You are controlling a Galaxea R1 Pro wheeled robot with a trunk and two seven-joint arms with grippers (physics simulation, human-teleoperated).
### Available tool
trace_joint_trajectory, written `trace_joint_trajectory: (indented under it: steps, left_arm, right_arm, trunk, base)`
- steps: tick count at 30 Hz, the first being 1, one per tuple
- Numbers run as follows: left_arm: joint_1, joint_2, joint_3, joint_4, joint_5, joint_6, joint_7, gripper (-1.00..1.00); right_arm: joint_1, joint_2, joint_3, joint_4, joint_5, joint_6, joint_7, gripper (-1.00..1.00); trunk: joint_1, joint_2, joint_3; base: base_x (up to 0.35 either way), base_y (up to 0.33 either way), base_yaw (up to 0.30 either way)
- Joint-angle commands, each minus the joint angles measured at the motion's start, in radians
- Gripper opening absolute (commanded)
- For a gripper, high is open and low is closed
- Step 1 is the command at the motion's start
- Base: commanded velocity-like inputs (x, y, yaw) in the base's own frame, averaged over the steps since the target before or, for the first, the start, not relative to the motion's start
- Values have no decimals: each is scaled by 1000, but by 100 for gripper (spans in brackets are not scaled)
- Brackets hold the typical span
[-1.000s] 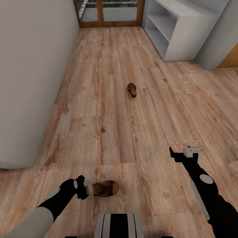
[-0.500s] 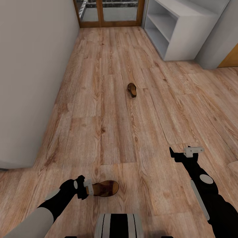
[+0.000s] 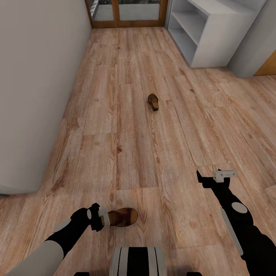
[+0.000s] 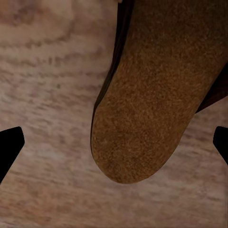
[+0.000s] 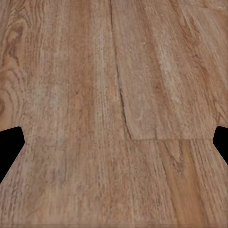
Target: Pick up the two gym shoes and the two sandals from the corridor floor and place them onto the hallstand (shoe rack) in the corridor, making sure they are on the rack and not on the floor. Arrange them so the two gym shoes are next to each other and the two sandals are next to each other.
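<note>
Left gripper (image 3: 102,217) open over the heel of a brown leather sandal with tan footbed (image 3: 122,217), as before, second brown sandal (image 3: 153,102) on the light wood-plank corridor floor (image 3: 126,145), light-grey open-fronted hallstand (image 3: 207,34) beyond, whole view shifted slightly, right gripper (image 3: 224,174) fingers, cannot tell.

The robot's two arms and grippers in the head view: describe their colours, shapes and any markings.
Both arms are mostly glossy black with rounded joints. The left arm has a light grey upper segment, and the left gripper is black with a small white part at its tip. The right arm carries a light grey oval patch and a grey side strip, and the right gripper ends in a pale grey block-shaped piece.
</note>
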Motion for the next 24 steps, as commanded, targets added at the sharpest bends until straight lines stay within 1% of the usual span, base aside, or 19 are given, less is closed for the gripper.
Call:
trace_joint_trajectory:
  steps: [1,6,14,15,19,24]
  left_arm:
    - [0,1,-4,-3,-5,5,-4,100]
    - [0,0,-11,-4,-5,5,-4,100]
    - [0,-1,-42,-20,-5,8,-3,100]
    - [0,-1,-59,-28,-5,17,-3,100]
    - [-1,-1,-83,-34,-5,35,-3,100]
    - [-1,0,-119,-38,-5,53,-4,100]
  right_arm:
    - [0,0,0,-2,0,6,2,100]
    - [0,0,0,-2,0,6,2,100]
    - [0,0,0,-2,1,6,2,100]
    - [0,0,-1,-2,1,6,2,100]
    - [0,0,-2,-2,1,6,2,100]
    - [0,0,-17,-2,1,6,2,100]
  trunk:
    - [0,0,-1]
    - [0,0,-1]
    - [0,0,-1]
    - [0,0,-1]
    - [0,0,-1]
    - [0,0,-1]
  base:
    - [0,0,0]
    - [0,0,0]
    - [0,0,0]
    - [0,0,0]
    - [0,0,0]
    - [0,0,0]
